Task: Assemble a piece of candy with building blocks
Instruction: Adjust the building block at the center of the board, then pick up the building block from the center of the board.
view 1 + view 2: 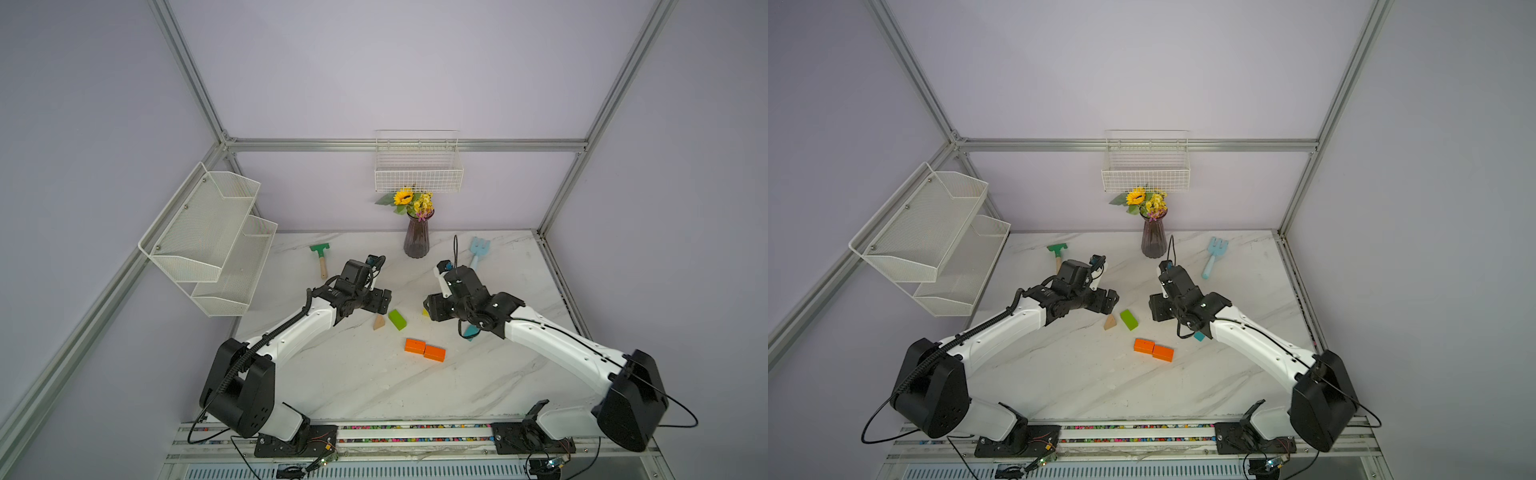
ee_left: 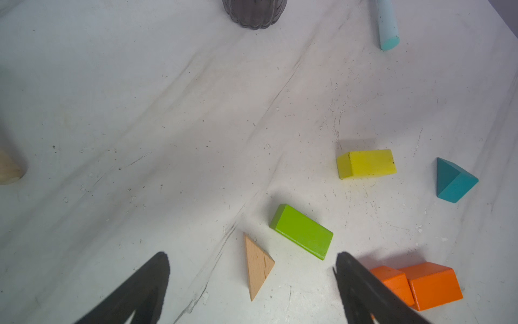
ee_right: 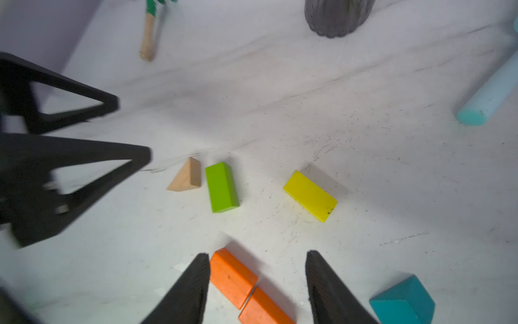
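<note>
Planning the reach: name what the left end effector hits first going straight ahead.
Probably the tan triangular block, just ahead of the open left end effector; green block beside it. Depth unclear.

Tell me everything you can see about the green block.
The green block is a small rectangular brick, painted lime green, seemingly wood, with clean edges. It lies flat on a broad face on the white marbled table. The tan triangle lies close beside one long side, a thin gap between them; the yellow block lies well apart on the other side. Nothing grips it.
</note>
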`<state>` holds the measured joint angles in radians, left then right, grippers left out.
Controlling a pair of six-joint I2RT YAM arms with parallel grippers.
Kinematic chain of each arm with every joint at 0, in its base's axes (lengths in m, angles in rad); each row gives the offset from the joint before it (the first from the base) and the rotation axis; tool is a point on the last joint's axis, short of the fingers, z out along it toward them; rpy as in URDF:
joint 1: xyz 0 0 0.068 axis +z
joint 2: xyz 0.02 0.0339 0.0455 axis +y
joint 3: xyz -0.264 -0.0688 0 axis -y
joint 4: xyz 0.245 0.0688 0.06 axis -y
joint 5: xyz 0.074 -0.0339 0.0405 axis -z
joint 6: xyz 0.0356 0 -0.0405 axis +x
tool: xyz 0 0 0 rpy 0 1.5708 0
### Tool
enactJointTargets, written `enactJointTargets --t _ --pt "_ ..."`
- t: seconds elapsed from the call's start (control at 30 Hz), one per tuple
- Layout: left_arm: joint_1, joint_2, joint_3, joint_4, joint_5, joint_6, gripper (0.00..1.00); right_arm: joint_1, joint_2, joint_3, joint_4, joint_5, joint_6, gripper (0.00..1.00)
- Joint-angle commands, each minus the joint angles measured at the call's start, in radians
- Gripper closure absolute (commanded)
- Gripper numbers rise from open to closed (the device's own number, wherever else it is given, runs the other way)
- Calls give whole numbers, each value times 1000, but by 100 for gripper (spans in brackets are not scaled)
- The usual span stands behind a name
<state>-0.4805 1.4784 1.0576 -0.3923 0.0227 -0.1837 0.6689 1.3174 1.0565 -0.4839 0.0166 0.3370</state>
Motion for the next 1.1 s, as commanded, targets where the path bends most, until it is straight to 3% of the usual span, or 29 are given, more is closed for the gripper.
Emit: enactJointTargets --t 0.0,0.2,0.47,0.67,0.87,0.97,1.07 --pt "-4 -43 11 -8 -15 -17 6 6 -15 -75 -131 -117 -54 38" --pt "-3 -114 15 -12 -37 -24 5 70 6 -150 -107 -176 -73 37" --pt "29 -233 -42 56 -23 -61 1 92 173 -72 -195 -129 -124 37" --pt "70 -270 -103 92 7 -88 1 141 369 -12 -302 5 -147 43" --pt "89 -274 -118 87 15 -89 1 144 369 5 -294 64 -137 44" --pt "94 -274 -126 95 20 -91 1 145 370 21 -298 107 -128 55" --pt "98 -271 -125 97 25 -90 1 144 365 55 -311 164 -122 75"
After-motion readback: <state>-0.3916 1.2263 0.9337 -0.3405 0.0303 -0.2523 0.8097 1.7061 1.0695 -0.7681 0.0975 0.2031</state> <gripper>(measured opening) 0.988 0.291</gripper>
